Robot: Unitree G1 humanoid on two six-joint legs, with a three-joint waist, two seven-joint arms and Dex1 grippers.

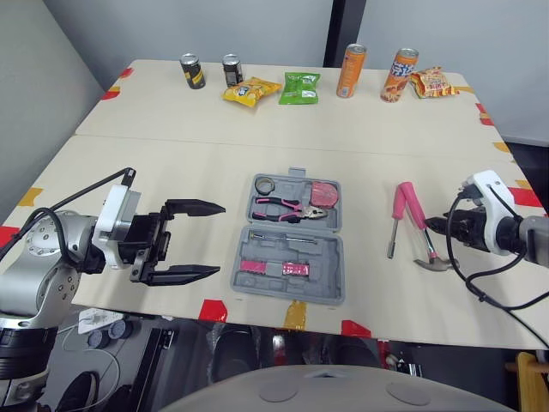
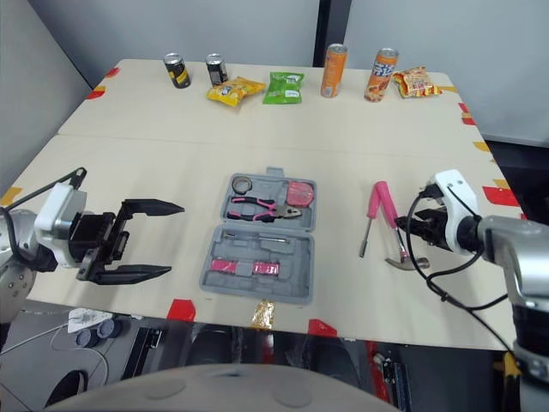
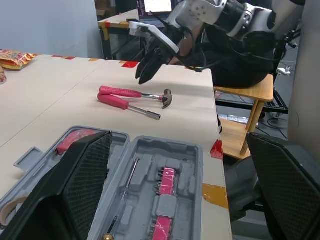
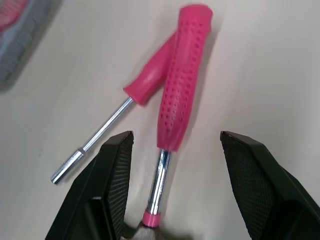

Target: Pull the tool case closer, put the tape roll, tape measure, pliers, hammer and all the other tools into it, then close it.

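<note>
The grey tool case point(image 1: 289, 257) lies open at the table's front middle. Its far half holds a tape roll point(image 1: 265, 184), pink-handled pliers point(image 1: 287, 207) and a pink tape measure point(image 1: 324, 194). To its right a pink-handled hammer point(image 1: 415, 216) and a pink-handled screwdriver point(image 1: 397, 206) lie side by side on the table. My right gripper point(image 4: 177, 137) is open, and its fingers straddle the hammer point(image 4: 182, 75) where handle meets shaft; the screwdriver point(image 4: 150, 82) lies just beside. My left gripper point(image 1: 220, 239) is open, level with the case's left side and a short gap from it.
Along the far edge stand two dark cans point(image 1: 191, 70), two orange cans point(image 1: 351, 70) and snack bags point(image 1: 251, 90). Red and yellow tape marks point(image 1: 295, 315) dot the table's front edge. A wooden stool point(image 3: 250, 95) stands beyond the front edge, near the right corner.
</note>
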